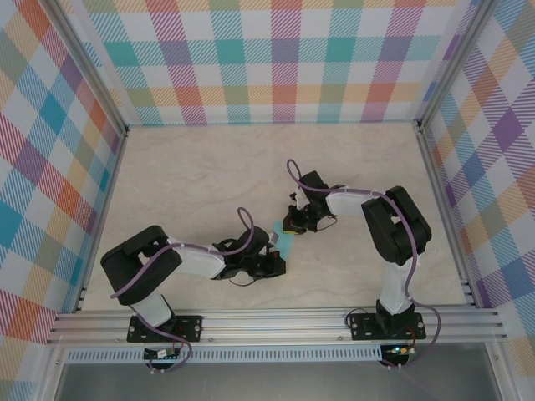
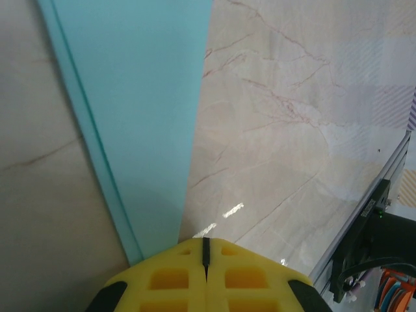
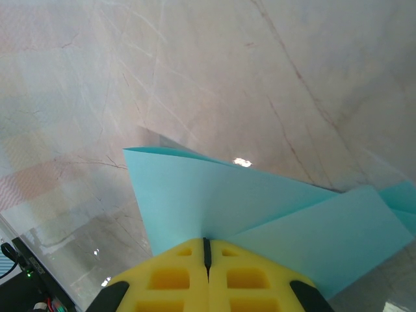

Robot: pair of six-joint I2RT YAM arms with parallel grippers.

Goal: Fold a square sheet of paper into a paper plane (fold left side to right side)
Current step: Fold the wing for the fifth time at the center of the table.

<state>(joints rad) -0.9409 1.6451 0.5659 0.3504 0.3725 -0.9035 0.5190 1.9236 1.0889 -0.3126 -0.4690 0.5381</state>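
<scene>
The square sheet of paper [image 1: 282, 243] is teal, partly folded, and lies mid-table between my two grippers. In the right wrist view one flap of the paper [image 3: 208, 195] stands up off the table, and its crease runs straight into the seam of my right gripper [image 3: 207, 242], which is shut on it. A second layer [image 3: 325, 240] lies flat to the right. My left gripper [image 2: 206, 244] is shut with nothing visible between its yellow fingers. The paper [image 2: 143, 117] lies flat ahead and its narrow end runs under the left finger. From above, the left gripper [image 1: 274, 264] sits at the paper's near edge and the right gripper [image 1: 292, 225] at its far edge.
The marble tabletop [image 1: 209, 175] is boxed in by checked walls [image 1: 276, 58] at the back and both sides. An aluminium rail [image 1: 276, 322] carrying both arm bases runs along the near edge, and the rail [image 2: 364, 214] also lies close on the left gripper's right.
</scene>
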